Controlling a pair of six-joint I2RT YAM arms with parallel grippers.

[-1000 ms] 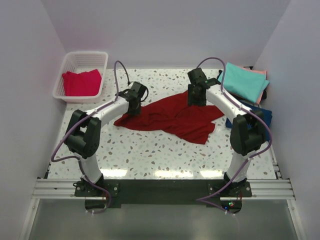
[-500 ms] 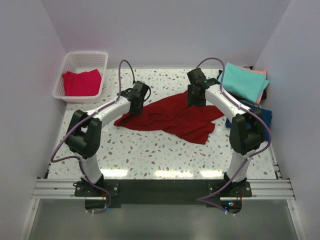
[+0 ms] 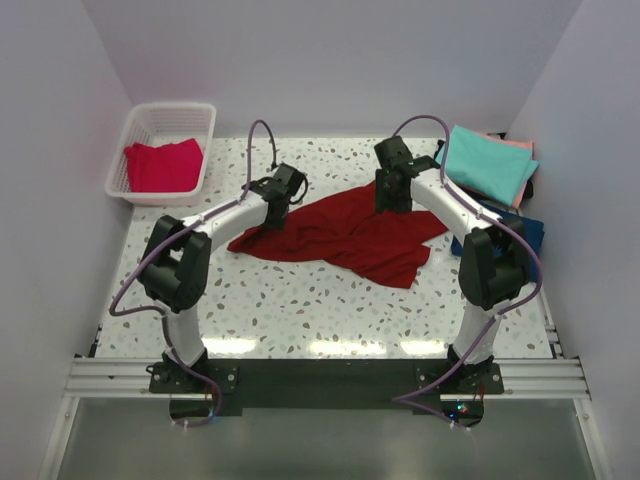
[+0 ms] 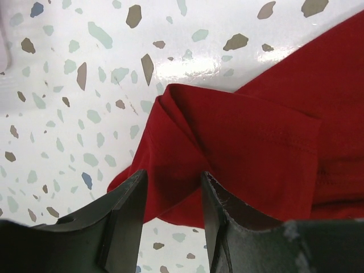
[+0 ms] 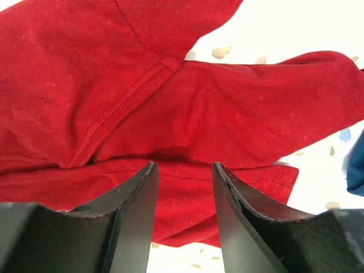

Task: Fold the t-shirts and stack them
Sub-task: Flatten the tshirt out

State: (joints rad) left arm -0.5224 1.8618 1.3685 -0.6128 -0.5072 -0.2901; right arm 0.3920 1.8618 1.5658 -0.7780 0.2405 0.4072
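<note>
Dark red t-shirt (image 3: 345,232): lies crumpled and unfolded in the middle of the speckled table (image 3: 300,300), running at a slant from near left to far right. Layers are bunched over one another. At its left end a hemmed edge doubles back on itself.

Left fingers (image 4: 128,216): apart and empty, hanging just above that left end, with the doubled hem in line with the gap between them. Right fingers (image 5: 133,210): also apart and empty, over the shirt's far right part, with bunched cloth and a stitched seam below. Neither wrist view shows any cloth pinched.

Around it: a teal t-shirt (image 3: 488,162) lies folded on top of a stack at the far right corner, and a salmon pink t-shirt (image 3: 520,146) shows under it. A navy t-shirt (image 3: 520,232) lies near the table's right edge, partly behind the right arm. A pinkish-red t-shirt (image 3: 162,165) sits in the white lattice basket (image 3: 170,108) at the far left corner.

Judgement: the red shirt is the one in hand, at the start of its fold and not yet spread flat. The next move calls for both pairs to come down, close on the cloth, then draw apart to flatten it. The left pair has a clean edge to take. The right pair sits over stacked layers and likely needs to shift toward a hem or shoulder first.
</note>
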